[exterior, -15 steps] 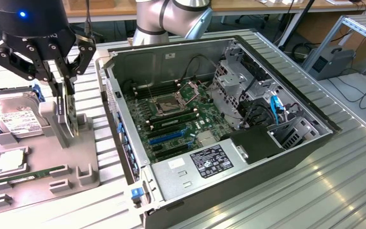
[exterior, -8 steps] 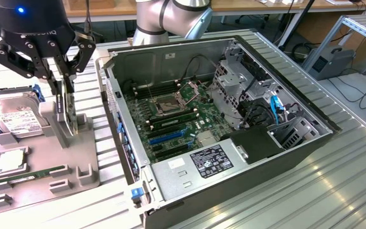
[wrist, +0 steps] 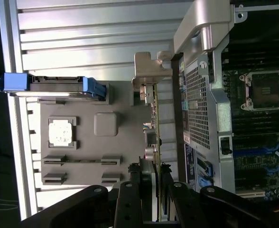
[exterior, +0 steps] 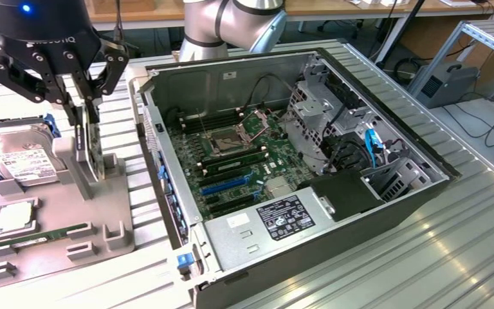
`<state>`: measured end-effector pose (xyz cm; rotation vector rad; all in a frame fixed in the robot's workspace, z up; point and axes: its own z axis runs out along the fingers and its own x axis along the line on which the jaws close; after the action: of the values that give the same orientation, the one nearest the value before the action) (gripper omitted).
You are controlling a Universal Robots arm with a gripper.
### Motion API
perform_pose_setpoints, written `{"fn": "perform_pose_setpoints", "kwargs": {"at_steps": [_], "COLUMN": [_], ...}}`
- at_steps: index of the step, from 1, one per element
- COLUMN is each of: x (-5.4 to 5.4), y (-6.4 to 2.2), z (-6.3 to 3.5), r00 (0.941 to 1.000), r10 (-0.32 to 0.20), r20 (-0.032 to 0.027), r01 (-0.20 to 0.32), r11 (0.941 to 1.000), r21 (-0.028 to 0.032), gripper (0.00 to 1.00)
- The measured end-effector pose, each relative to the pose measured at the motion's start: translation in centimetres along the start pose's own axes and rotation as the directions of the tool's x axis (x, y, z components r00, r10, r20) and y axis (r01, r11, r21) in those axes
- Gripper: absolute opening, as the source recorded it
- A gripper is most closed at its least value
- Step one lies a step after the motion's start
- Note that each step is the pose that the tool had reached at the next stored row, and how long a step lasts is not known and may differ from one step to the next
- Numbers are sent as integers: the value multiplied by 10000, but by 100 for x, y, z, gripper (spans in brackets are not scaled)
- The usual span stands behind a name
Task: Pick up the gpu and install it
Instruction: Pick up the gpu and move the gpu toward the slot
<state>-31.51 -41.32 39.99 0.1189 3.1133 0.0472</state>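
**Step:** pick-up, at the grasp; install not begun.
**Pincer** [exterior: 84, 106]: closed on the top edge of the gpu [exterior: 90, 148], one finger on each face.
**Gpu:** upright in the holder [exterior: 49, 219], directly beneath the pincer.
**Next move, as judged:** calls for a straight lift clear of the holder, with the card kept vertical.
**Arm pose:** wrist pointing straight down over the tabletop [exterior: 453, 257], with the open case [exterior: 401, 199] just beside the pincer.

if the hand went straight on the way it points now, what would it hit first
The gpu: it stands upright inside the hand, whose fingers look closed on it. Pushed further, card and hand would meet the grey holder tray right beneath, though how much gap is left is unclear.
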Motion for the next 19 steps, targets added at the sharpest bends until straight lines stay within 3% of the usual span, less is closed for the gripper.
{"fn": "perform_pose_setpoints", "kwargs": {"at_steps": [19], "x": [-9], "y": [4], "z": [-119], "r00": [10000], "r10": [0], "r20": [-7], "r01": [0], "r11": [10000], "r21": [1], "gripper": [27]}}
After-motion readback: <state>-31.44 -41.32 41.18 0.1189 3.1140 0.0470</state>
